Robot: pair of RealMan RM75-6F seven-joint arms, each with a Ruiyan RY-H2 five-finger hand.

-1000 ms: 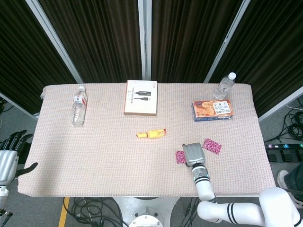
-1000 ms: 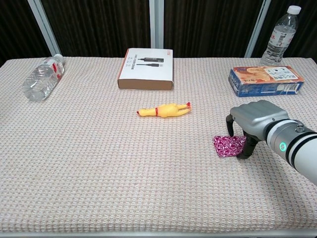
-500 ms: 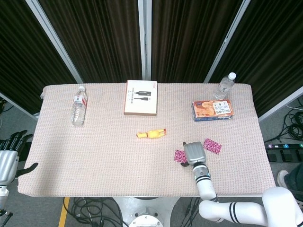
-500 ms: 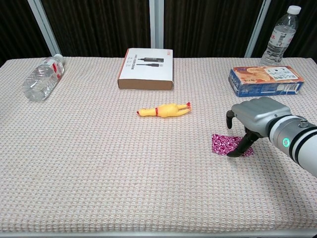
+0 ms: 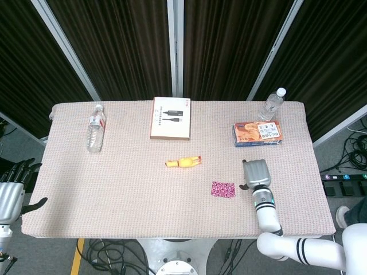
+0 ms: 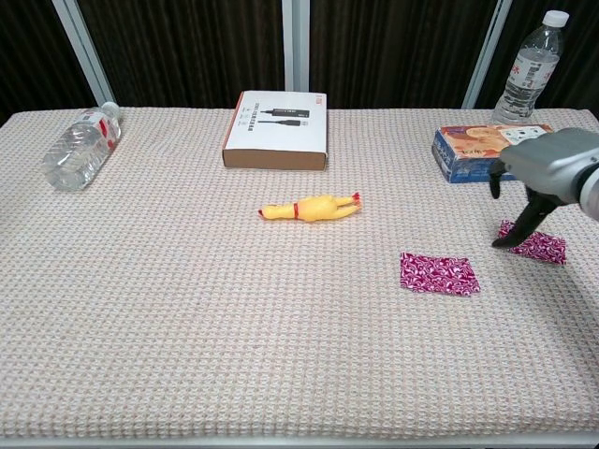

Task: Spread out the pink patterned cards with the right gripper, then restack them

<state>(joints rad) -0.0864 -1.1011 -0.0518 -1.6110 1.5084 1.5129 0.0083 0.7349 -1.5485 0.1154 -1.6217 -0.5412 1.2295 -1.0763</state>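
Pink patterned cards lie in two spots on the woven beige table (image 6: 187, 327): one card (image 6: 439, 272) flat in the open near the front right, and a second card (image 6: 535, 245) further right, under the tips of the right hand (image 6: 547, 173). That hand hangs over the second card with its dark fingers (image 6: 524, 224) pointing down onto the card's left edge; whether they pinch it or only press on it I cannot tell. The left hand (image 5: 12, 192) sits off the table's left edge, fingers spread and holding nothing. Just behind the right hand lies a blue snack box (image 6: 487, 152), with an upright water bottle (image 6: 532, 67) beyond it. A yellow rubber chicken (image 6: 311, 208) lies mid-table, well left of the cards. A white flat box (image 6: 276, 129) rests at the back, and a second bottle (image 6: 80, 147) lies on its side at the far left.
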